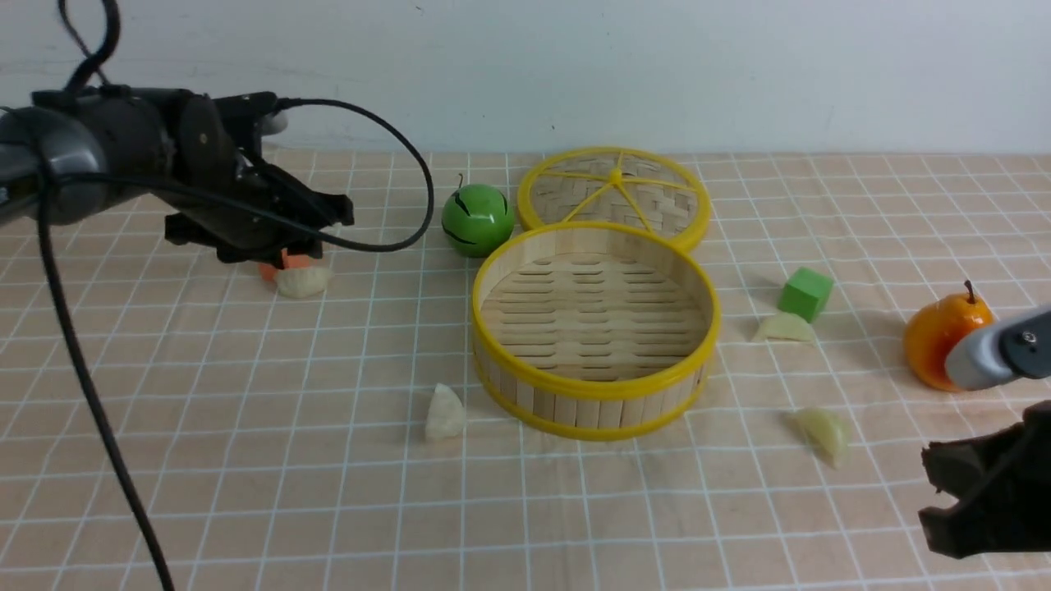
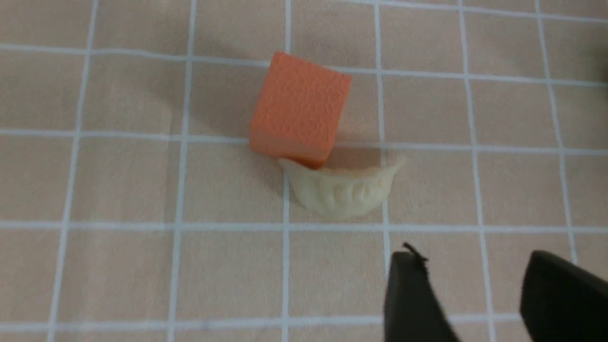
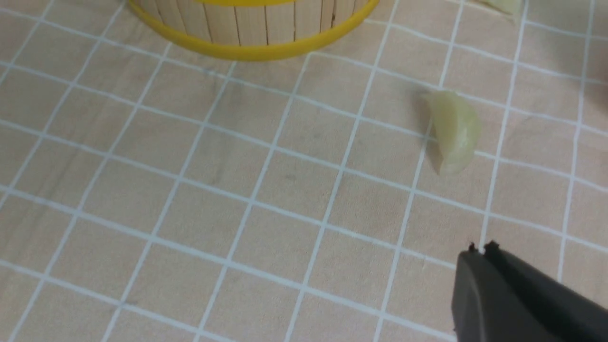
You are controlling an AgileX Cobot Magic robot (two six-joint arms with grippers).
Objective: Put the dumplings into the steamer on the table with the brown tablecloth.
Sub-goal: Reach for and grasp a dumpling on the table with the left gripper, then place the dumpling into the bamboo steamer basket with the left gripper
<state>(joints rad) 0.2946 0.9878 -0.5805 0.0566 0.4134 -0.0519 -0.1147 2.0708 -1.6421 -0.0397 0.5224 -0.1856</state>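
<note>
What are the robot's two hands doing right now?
Left gripper: open, holding nothing.
Right gripper: closed, holding nothing.

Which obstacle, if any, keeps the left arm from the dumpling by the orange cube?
Probably none: the left claw is open nearby, though the orange cube touching the dumpling may crowd one side.

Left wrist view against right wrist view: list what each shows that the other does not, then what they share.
Only the left wrist view: the orange block, the cream dumpling against it, and the left gripper, jaws apart with nothing between them.

Only the right wrist view: part of the steamer's wall, a yellow-green dumpling, part of another dumpling at the picture's edge, and the right gripper, shut.

Both: the pale-gridded tan tablecloth and at least one dumpling lying on it.
</note>
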